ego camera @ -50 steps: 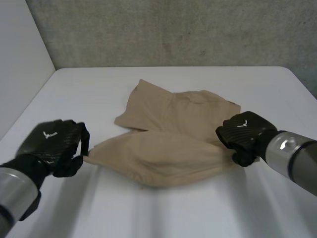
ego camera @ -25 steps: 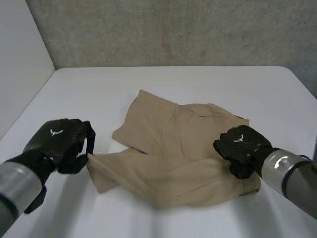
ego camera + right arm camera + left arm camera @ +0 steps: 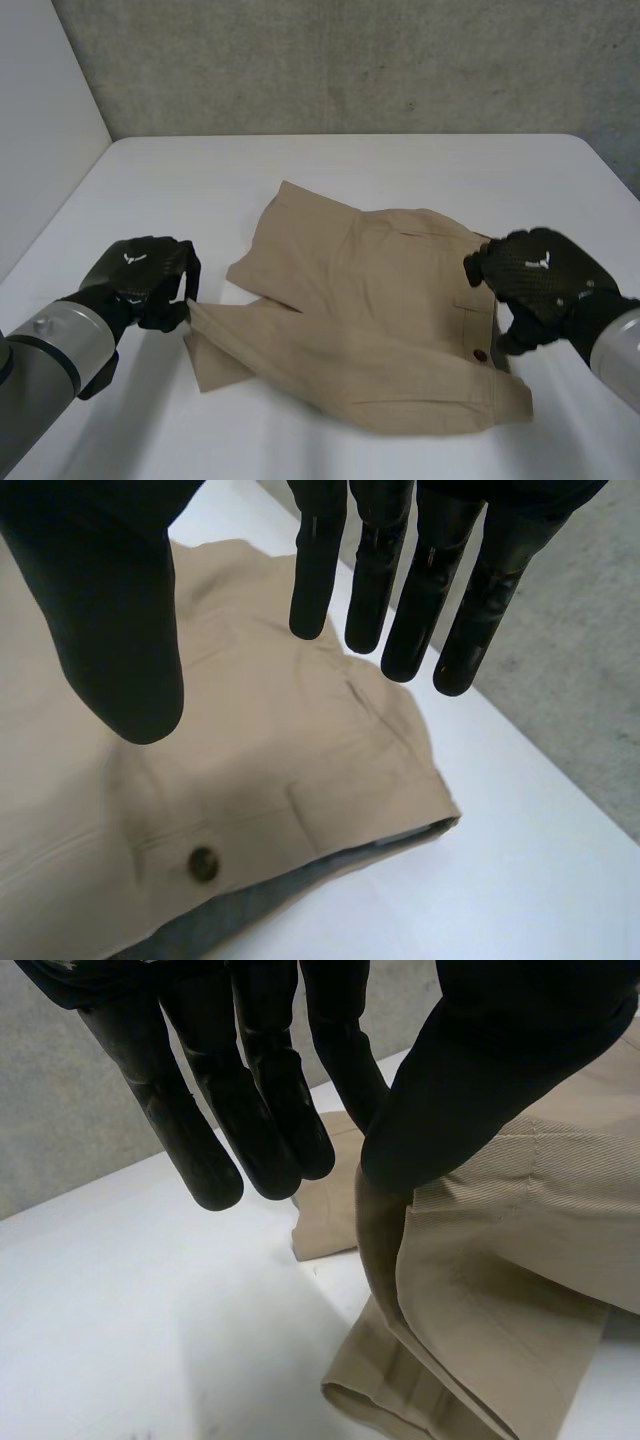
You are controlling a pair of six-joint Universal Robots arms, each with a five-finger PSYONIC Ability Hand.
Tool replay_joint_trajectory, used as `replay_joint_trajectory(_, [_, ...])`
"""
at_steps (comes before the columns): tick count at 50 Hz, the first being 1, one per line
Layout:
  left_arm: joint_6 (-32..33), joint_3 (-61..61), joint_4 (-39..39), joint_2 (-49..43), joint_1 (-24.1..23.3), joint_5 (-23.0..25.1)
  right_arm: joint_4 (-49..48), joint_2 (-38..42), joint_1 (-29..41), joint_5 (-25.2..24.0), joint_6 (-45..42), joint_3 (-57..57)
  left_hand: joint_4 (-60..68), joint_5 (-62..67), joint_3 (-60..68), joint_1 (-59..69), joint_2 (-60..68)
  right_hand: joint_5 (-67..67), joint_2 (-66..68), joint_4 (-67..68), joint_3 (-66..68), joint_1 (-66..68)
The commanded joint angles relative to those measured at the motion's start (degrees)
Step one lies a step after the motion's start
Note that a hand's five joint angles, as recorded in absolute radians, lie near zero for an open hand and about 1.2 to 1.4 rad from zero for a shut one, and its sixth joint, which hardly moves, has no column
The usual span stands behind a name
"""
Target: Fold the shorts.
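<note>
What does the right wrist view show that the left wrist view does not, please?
Right wrist view: the right hand, fingers straight, above the waist of the shorts, with a button and grey lining. Left wrist view: the left hand pinching a raised fold of the cloth, with a leg hem below it. Both: the beige shorts, the white table and the grey wall.

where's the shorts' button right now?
Head view: the button sits on the shorts near their right edge, close beside the right hand.
</note>
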Motion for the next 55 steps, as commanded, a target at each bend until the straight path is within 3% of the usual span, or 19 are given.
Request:
replay_joint_trajectory(1, [0.2,1.3,1.6,-2.9,0.0,-0.1,2.8,-2.5,-1.7,-1.5,-3.9,6.0,11.4,13.8,11.7,15.7,11.3,3.4,2.7,3.3,3.1,7.3])
replay_joint_trajectory(11, [0.3,6.1,1.9,-10.4,0.0,-0.3,2.5,-3.6,-1.7,-1.6,-4.0,11.2,11.4,13.8,11.7,15.7,11.3,2.1,1.3,1.9,1.8,6.0])
replay_joint_trajectory(26, [0.1,9.0,1.9,-15.0,-0.2,-1.8,-11.3,-1.2,-1.6,-0.8,-3.5,16.7,11.4,13.8,11.7,15.7,11.3,5.0,4.2,4.8,4.6,8.8])
replay_joint_trajectory(33, [-0.1,9.0,1.8,-14.6,-0.1,-2.4,-16.4,4.9,-1.6,0.3,-3.5,17.2,11.4,13.8,11.7,15.7,11.3,16.0,15.3,15.9,15.7,19.9])
replay_joint_trajectory(38, [-0.1,8.7,1.7,-14.3,-0.2,-2.4,-16.8,5.7,-1.6,1.0,-3.2,16.6,11.4,13.8,11.7,15.7,11.3,45.6,44.8,45.4,45.2,49.4])
replay_joint_trajectory(40, [-0.1,8.5,1.6,-14.1,-0.3,-2.4,-17.1,5.6,-1.6,1.1,-3.2,16.1,11.4,13.8,11.7,15.7,11.3,45.6,44.8,45.5,45.3,49.5])
replay_joint_trajectory(48, [0.0,7.6,-0.3,-10.0,-0.2,-2.3,-14.6,2.0,-1.5,1.5,-2.1,12.2,11.4,13.8,11.7,15.7,11.3,45.6,44.8,45.5,45.3,49.5])
replay_joint_trajectory(55, [0.3,3.8,-7.7,2.5,1.2,-1.6,1.6,-6.2,-2.1,-0.4,-2.9,7.6,11.4,13.8,11.7,15.7,11.3,45.6,44.8,45.5,45.3,49.5])
